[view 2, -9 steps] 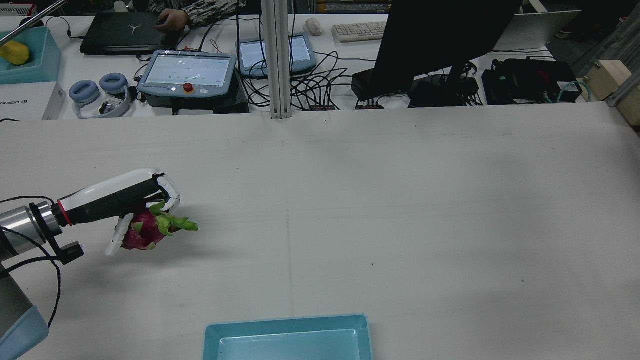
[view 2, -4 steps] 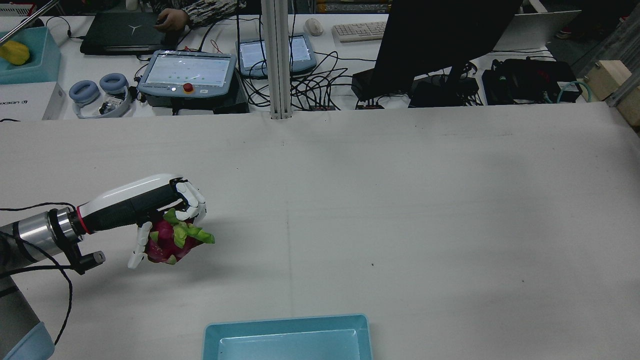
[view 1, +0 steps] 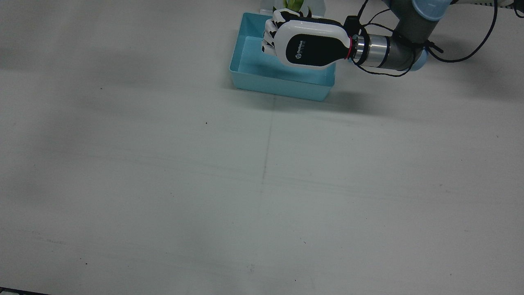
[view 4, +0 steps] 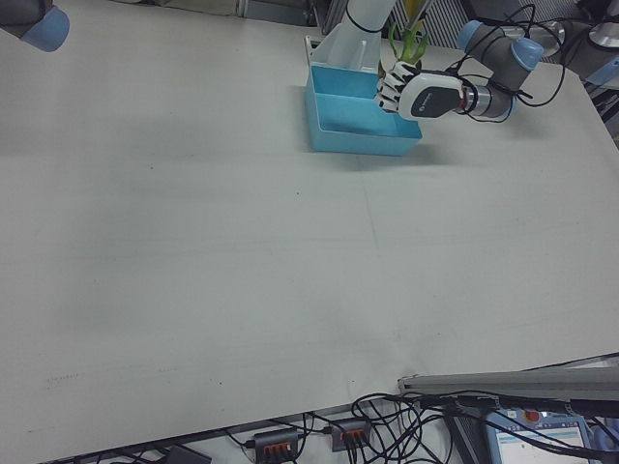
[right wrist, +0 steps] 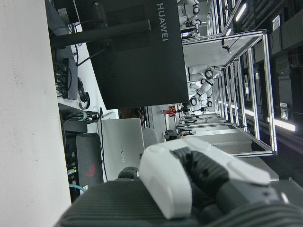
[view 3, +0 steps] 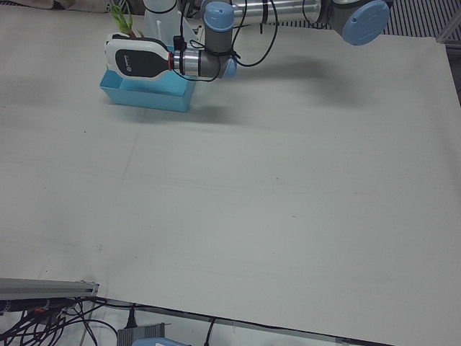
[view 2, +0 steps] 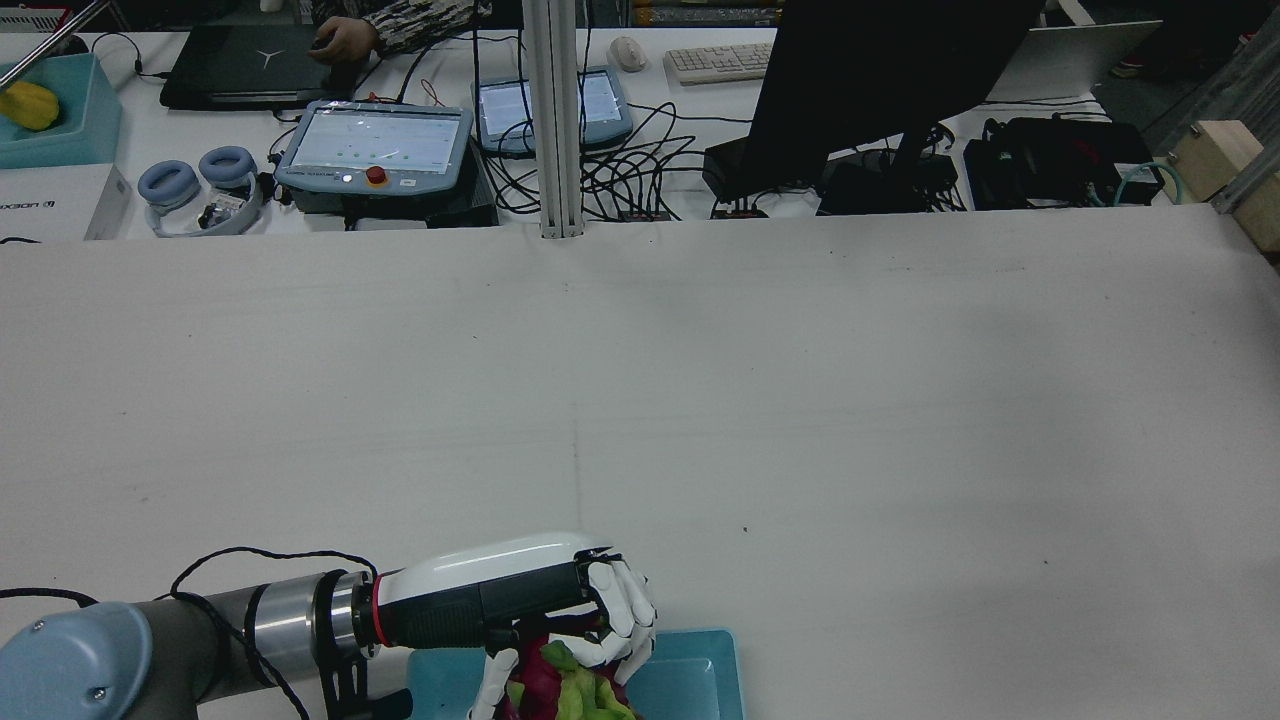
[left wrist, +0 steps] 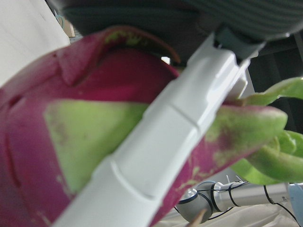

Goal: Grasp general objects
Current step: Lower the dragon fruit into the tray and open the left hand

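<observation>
Step in hand, as I judge it: the carry is at its end and the drop-off is next. The left hand (view 2: 545,605) is clasped round the magenta dragon fruit with green leafy scales (view 2: 560,690), right above the shallow light-blue plastic tray (view 1: 282,84), which sits at the table's robot-side edge, approx. mid-width. The fruit is in the air over the tray's inside, not resting on its floor as far as the rear view shows; its underside is cut off by the picture edge there, so contact can't be ruled out.

Next move likely calls for: lower a bit toward the tray floor, let the fingers go gently so the fruit settles rather than rolls, then lift clear w/o snagging the scales. The fruit is rounded and the scales stick out, so a finger could catch.

Pose: left forearm lies roughly level, reaching across the tray from the tray's left-arm side; white back of hand away from the robot, palm toward it. White fingers (left wrist: 156,156) curl over the fruit's far side, thumb down the near side.

Right hand (right wrist: 199,175): seen only in its own cam, away from the tray; its fingers don't show well enough, can't tell if spread or clenched.
</observation>
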`<state>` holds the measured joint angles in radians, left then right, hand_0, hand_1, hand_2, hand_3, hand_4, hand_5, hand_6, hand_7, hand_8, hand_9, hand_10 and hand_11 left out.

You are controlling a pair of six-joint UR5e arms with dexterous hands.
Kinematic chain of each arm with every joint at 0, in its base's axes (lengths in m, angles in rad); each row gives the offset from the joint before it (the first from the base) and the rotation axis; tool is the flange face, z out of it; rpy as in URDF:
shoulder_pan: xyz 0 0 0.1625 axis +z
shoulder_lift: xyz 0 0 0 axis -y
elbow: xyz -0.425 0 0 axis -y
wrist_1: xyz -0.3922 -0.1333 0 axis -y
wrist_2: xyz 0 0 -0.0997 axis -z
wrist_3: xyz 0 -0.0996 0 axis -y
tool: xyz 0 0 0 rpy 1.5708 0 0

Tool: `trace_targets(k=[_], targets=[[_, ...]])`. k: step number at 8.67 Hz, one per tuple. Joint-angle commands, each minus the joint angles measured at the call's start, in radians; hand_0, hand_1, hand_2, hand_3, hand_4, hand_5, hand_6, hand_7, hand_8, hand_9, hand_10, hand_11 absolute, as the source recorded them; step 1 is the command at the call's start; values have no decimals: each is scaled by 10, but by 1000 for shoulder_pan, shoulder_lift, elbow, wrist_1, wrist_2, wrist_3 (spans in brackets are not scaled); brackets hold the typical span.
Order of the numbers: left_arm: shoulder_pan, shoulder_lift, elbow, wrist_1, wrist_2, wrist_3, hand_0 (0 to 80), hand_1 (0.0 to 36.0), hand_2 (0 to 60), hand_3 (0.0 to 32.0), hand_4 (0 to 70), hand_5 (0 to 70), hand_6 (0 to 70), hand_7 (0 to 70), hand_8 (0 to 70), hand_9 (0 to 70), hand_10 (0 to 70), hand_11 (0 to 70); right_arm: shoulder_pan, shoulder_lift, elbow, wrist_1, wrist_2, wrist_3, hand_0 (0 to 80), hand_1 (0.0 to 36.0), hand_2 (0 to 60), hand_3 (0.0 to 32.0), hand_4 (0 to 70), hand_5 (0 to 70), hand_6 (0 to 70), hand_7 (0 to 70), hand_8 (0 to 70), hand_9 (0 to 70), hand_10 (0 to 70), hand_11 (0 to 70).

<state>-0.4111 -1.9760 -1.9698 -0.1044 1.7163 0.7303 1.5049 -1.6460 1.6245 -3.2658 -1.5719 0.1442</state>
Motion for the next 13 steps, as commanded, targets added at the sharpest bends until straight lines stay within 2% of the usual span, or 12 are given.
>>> trace_targets(k=[1,2,3,4,5,6,8,9,10,11,12,13], targets=[[109,-43,25,-94,-4,-21,800,360,600,0,700,700,700,700,683,700,700,700,0,0,0,0,0,0,0,0,0,0,0,0,0,0,0,0,0,0],[121,-44,44,-166,0,-28,800,360,600,0,597,700,700,700,150,186,398,598,0,0,0,0,0,0,0,0,0,0,0,0,0,0,0,0,0,0],[120,-40,45,-178,3,-28,800,360,600,0,533,700,700,700,150,186,311,485,0,0,0,0,1,0,0,0,0,0,0,0,0,0,0,0,0,0],[123,-38,43,-189,3,-28,800,360,600,0,509,700,700,700,150,186,318,496,0,0,0,0,0,0,0,0,0,0,0,0,0,0,0,0,0,0],[123,-38,43,-193,3,-26,800,360,600,0,520,700,700,700,150,186,394,592,0,0,0,0,1,0,0,0,0,0,0,0,0,0,0,0,0,0],[123,-37,43,-196,3,-26,800,360,600,0,514,700,700,700,150,186,391,587,0,0,0,0,0,0,0,0,0,0,0,0,0,0,0,0,0,0],[123,-34,46,-196,5,-28,800,360,600,0,573,700,700,700,150,186,432,644,0,0,0,0,0,0,0,0,0,0,0,0,0,0,0,0,0,0],[121,-32,48,-195,5,-28,800,360,600,0,600,700,700,700,150,186,412,615,0,0,0,0,0,0,0,0,0,0,0,0,0,0,0,0,0,0],[105,-30,55,-196,5,-26,800,360,600,0,605,700,700,700,150,186,416,620,0,0,0,0,0,0,0,0,0,0,0,0,0,0,0,0,0,0],[72,-15,63,-190,3,-26,800,360,600,0,605,700,700,700,152,186,441,655,0,0,0,0,0,0,0,0,0,0,0,0,0,0,0,0,0,0],[-2,2,92,-170,3,-26,800,360,600,0,690,700,700,700,243,274,471,697,0,0,0,0,0,0,0,0,0,0,0,0,0,0,0,0,0,0],[-100,28,130,-163,3,-26,800,360,600,0,700,700,700,700,349,422,504,700,0,0,0,0,0,0,0,0,0,0,0,0,0,0,0,0,0,0]])
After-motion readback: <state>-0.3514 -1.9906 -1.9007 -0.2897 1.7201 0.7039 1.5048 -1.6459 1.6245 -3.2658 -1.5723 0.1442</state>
